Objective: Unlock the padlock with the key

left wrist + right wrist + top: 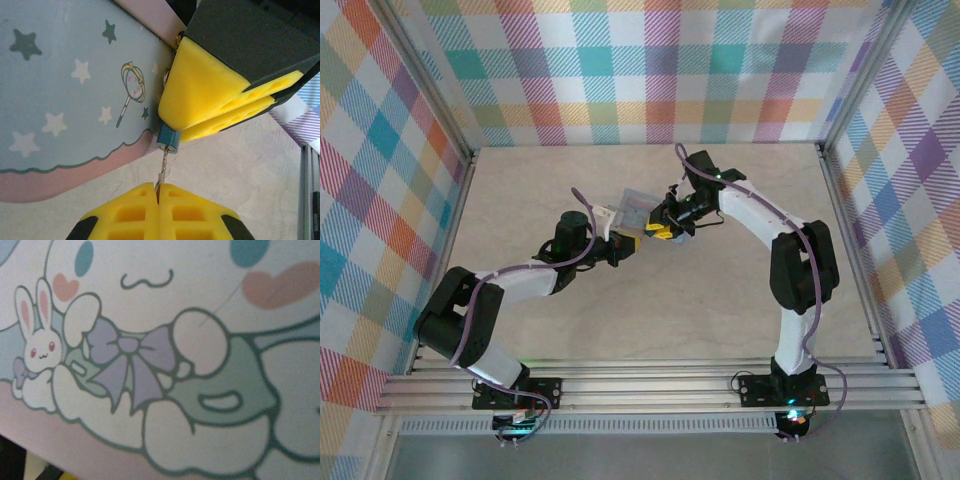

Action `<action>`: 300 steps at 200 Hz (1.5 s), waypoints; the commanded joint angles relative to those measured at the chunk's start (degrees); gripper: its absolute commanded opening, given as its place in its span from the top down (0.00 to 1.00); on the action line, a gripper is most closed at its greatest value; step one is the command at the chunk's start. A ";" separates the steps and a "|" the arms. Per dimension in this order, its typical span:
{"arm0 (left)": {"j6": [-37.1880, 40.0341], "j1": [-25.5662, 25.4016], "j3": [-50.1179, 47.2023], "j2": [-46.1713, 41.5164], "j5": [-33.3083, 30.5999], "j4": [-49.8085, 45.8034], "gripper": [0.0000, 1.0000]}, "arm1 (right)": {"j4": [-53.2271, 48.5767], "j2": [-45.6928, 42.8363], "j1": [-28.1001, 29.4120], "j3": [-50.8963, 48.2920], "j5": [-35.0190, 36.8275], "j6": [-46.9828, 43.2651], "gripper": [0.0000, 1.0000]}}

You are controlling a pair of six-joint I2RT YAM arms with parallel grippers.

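Yellow left gripper (159, 190) pinches the key (163, 167); right gripper (175, 125) seemingly clamps the half-hidden padlock (167, 138).

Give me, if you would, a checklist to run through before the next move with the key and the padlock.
1. Thin silver metal key pinched in the left gripper: ok.
2. Key tip at the small dark bluish padlock: ok; how deep it sits, cannot tell.
3. Padlock clamped at the right gripper, between its yellow tips: ok, as far as it shows.
4. Key shaft in line with the padlock: ok.
5. Shackle open or closed: cannot tell, hidden.
6. Pastel picture-lidded tin box apart from the key: ok; whether it touches the padlock, cannot tell.
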 commanded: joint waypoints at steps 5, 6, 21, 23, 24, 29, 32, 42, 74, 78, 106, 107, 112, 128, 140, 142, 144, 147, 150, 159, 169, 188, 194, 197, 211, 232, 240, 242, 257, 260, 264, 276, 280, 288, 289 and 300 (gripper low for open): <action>-0.93 -0.60 1.08 -0.01 1.72 6.25 1.00 | 1.65 -1.69 0.32 -0.31 -2.99 0.69 1.00; -0.95 -0.63 1.04 0.04 1.69 6.29 1.00 | 1.68 -1.69 0.30 -0.30 -3.01 0.73 1.00; -1.93 -0.60 0.75 0.63 2.10 7.42 1.00 | 1.79 -1.49 0.41 -0.12 -3.28 0.81 1.00; -2.01 -0.62 0.87 0.75 2.15 7.52 1.00 | 1.79 -1.51 0.38 -0.12 -3.33 0.73 1.00; -2.06 -0.64 0.84 0.81 2.18 7.54 1.00 | 1.79 -1.51 0.37 -0.12 -3.40 0.80 1.00; -2.35 -0.71 0.96 1.00 2.32 7.79 1.00 | 1.79 -1.51 0.37 -0.12 -3.47 0.87 1.00; -2.43 -0.75 0.97 1.11 2.37 7.84 1.00 | 1.78 -1.49 0.37 -0.20 -3.50 0.86 1.00; -2.72 -0.90 1.37 1.54 2.72 7.98 1.00 | 1.93 -1.47 0.37 -0.21 -3.63 0.94 1.00; -3.79 -1.19 1.94 2.89 3.38 9.06 1.00 | 1.98 -1.68 0.37 -0.55 -3.83 1.12 1.00; -3.88 -1.19 1.96 3.05 3.51 9.21 1.00 | 2.03 -1.69 0.37 -0.56 -3.88 1.12 1.00; -4.83 -1.19 2.47 4.11 3.66 9.97 1.00 | 2.23 -1.67 0.37 -0.83 -4.43 1.07 1.00; -4.84 -1.19 2.44 4.12 3.64 10.08 1.00 | 2.19 -1.72 0.37 -0.87 -4.48 1.05 1.00; -4.96 -1.19 2.36 4.13 3.47 10.39 1.00 | 2.21 -1.78 0.37 -0.91 -4.55 1.03 1.00; -5.43 -1.19 2.25 4.13 2.93 11.06 1.00 | 2.23 -1.72 0.37 -1.24 -5.04 0.86 1.00; -5.70 -1.14 2.31 4.36 2.77 11.65 1.00 | 2.43 -1.78 0.37 -1.34 -5.71 0.90 1.00; -5.83 -1.11 2.31 4.38 2.70 11.79 1.00 | 2.48 -1.78 0.32 -1.42 -5.87 0.87 1.00; -5.88 -1.10 2.25 4.46 2.66 11.93 1.00 | 2.47 -1.73 0.34 -1.44 -6.00 0.86 1.00; -6.03 -1.10 2.18 4.52 2.58 12.31 1.00 | 2.49 -1.77 0.36 -1.44 -6.16 0.88 1.00; -6.21 -1.06 2.03 4.65 2.51 12.72 1.00 | 2.55 -1.78 0.37 -1.44 -6.36 0.81 1.00; -6.83 -0.95 1.64 4.98 2.39 14.26 1.00 | 2.32 -1.84 0.36 -1.35 -7.26 0.67 1.00; -7.76 -0.76 1.27 5.58 2.55 16.39 1.00 | 2.69 -1.86 0.24 -1.44 -8.69 0.59 1.00; -10.18 -0.25 0.59 6.78 3.16 20.27 1.00 | 2.51 -1.61 -0.21 -1.64 -11.34 0.14 1.00; -10.94 -0.01 0.07 7.06 3.18 22.05 1.00 | 2.18 -1.54 -0.37 -1.62 -11.89 -0.16 1.00; -11.30 0.00 -0.09 7.23 3.17 22.78 1.00 | 2.02 -1.52 -0.46 -1.68 -12.19 -0.33 1.00; -12.00 0.19 -0.49 7.54 3.16 24.63 1.00 | 1.53 -1.17 -0.76 -1.79 -13.98 -0.95 1.00; -12.55 0.29 -0.35 8.22 3.91 25.89 1.00 | -1.85 -0.23 -0.86 -0.26 -15.79 -3.97 1.00; -12.96 0.36 -0.16 8.58 4.28 26.22 1.00 | -3.65 0.19 -0.86 0.63 -15.90 -5.84 1.00; -13.09 0.38 -0.11 8.67 4.37 26.35 1.00 | -4.07 0.23 -0.86 0.83 -15.89 -6.38 1.00; -13.97 0.45 0.24 9.35 4.96 27.22 1.00 | -7.07 0.63 -0.81 2.17 -14.99 -9.40 1.00; -14.03 0.43 0.36 9.45 5.07 27.25 1.00 | -7.47 0.68 -0.86 2.35 -14.88 -9.73 1.00; -14.14 0.43 0.44 9.50 5.10 27.24 1.00 | -7.83 0.79 -0.78 2.46 -14.85 -10.24 1.00; -14.09 0.44 0.66 9.59 4.93 27.18 1.00 | -8.59 1.10 -0.84 2.64 -14.58 -10.64 1.00; -13.82 0.40 0.85 9.49 4.84 26.89 1.00 | -8.98 1.17 -0.84 2.73 -14.27 -10.57 1.00; -12.81 0.32 1.25 9.18 4.83 25.52 1.00 | -9.53 1.29 -0.81 2.98 -13.83 -10.49 1.00; -12.65 0.27 1.30 9.11 4.84 25.28 1.00 | -9.58 1.30 -0.79 3.01 -13.79 -10.44 1.00; -10.01 -0.21 2.03 7.94 4.26 22.07 1.00 | -9.65 1.31 -0.77 3.17 -13.72 -9.98 1.00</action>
